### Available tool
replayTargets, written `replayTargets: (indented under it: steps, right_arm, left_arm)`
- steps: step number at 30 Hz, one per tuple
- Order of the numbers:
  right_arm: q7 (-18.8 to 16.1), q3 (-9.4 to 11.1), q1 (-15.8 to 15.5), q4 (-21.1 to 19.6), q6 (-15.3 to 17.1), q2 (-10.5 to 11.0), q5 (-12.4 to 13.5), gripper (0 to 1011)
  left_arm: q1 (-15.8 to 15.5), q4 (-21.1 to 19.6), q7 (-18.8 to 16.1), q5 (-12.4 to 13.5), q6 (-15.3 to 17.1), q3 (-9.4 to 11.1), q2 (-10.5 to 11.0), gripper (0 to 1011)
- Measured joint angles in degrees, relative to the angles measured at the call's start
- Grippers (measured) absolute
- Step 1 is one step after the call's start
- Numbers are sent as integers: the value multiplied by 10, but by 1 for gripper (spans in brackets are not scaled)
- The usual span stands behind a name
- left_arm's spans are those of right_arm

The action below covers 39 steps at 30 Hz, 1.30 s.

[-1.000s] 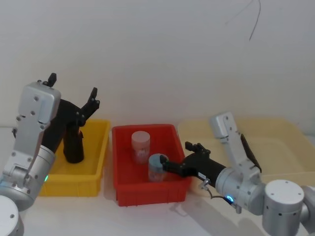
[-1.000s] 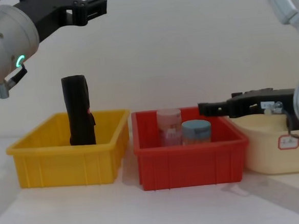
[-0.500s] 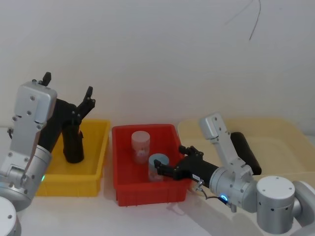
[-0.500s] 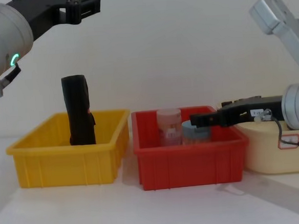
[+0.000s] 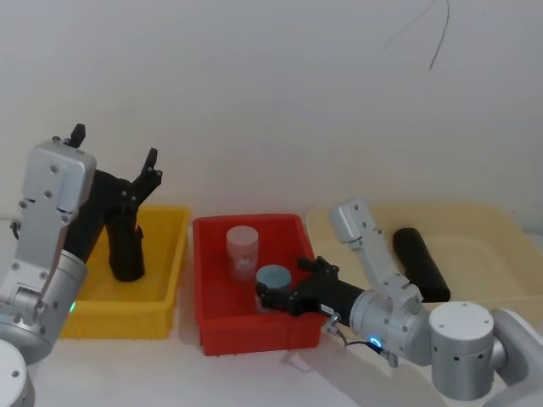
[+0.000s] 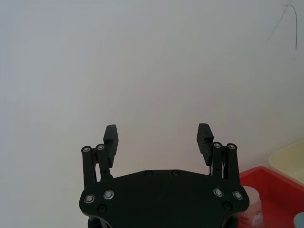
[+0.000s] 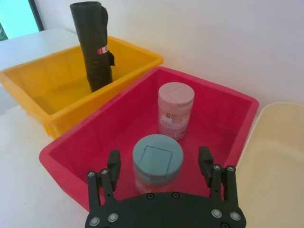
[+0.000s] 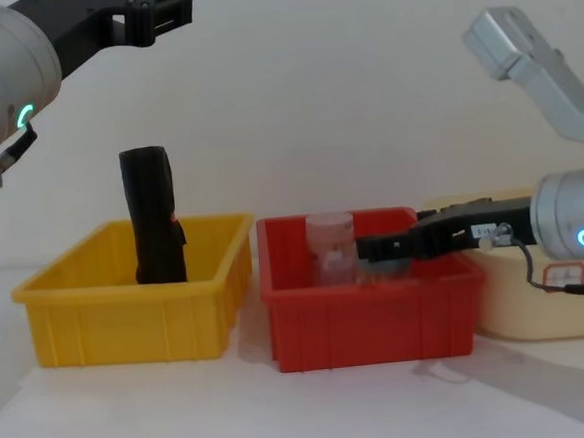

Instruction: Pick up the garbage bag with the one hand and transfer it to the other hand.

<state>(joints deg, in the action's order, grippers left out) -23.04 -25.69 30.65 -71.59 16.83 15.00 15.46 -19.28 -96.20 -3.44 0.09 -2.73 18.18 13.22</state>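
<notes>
Garbage bag stands upright in yellow bin, left gripper spread above.

Evenly and brightly lit by soft, diffuse light, with no glare off the pale wall and no motion blur. Only faint, soft-edged shadows on the tabletop beneath the red bin and yellow bin. Slightly soft focus throughout, no marked edge distortion.
</notes>
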Motion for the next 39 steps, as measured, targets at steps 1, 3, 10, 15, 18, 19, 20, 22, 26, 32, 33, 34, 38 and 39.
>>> replayTargets:
  steps: [1, 3, 10, 15, 18, 19, 20, 22, 26, 32, 33, 34, 38, 39]
  right_arm:
    - [0, 0, 1, 1, 0, 0, 0, 1000]
    - [-1, -2, 3, 4, 0, -2, -1, 1000]
    - [-3, -7, 11, 21, 0, -8, -3, 1000]
    - [-5, -8, 15, 29, 0, -11, -3, 1000]
    - [-5, -9, 18, 35, 2, -13, -4, 961]
    - [-6, -9, 18, 36, 2, -14, -4, 946]
    - [-6, -10, 19, 37, 2, -14, -4, 927]
    - [-6, -10, 20, 38, 3, -15, -4, 892]
    - [-6, -11, 22, 42, 4, -16, -4, 770]
    - [-7, -11, 24, 43, 6, -18, -4, 650]
    - [-7, -11, 24, 43, 6, -18, -4, 650]
    - [-7, -11, 24, 43, 7, -18, -4, 650]
    - [-7, -11, 25, 40, 7, -17, -3, 650]
    - [-6, -9, 25, 37, 6, -17, -2, 650]
  left_arm:
    - [0, 0, 0, 0, 0, 0, 0, 1001]
    - [0, 0, 0, 0, 0, 0, 0, 1001]
    - [1, -1, -1, 1, 0, 0, 0, 1001]
    - [1, -1, -1, 1, 0, -1, 0, 1001]
    - [1, -1, -1, 1, 0, 0, 0, 1001]
    - [1, -1, -1, 1, 0, 0, 0, 1001]
    - [1, -1, -1, 1, 0, 0, 0, 1001]
    - [1, -1, -1, 1, 0, 0, 0, 1000]
    - [1, -1, -1, 1, 0, 0, 0, 1001]
    - [1, -1, -1, 1, 0, 0, 0, 1001]
    - [1, -1, -1, 1, 0, 0, 0, 1001]
    - [1, -1, -1, 1, 0, 0, 0, 1001]
    - [1, -1, -1, 1, 0, 0, 0, 1001]
    - [1, -1, -1, 1, 0, 0, 0, 1001]
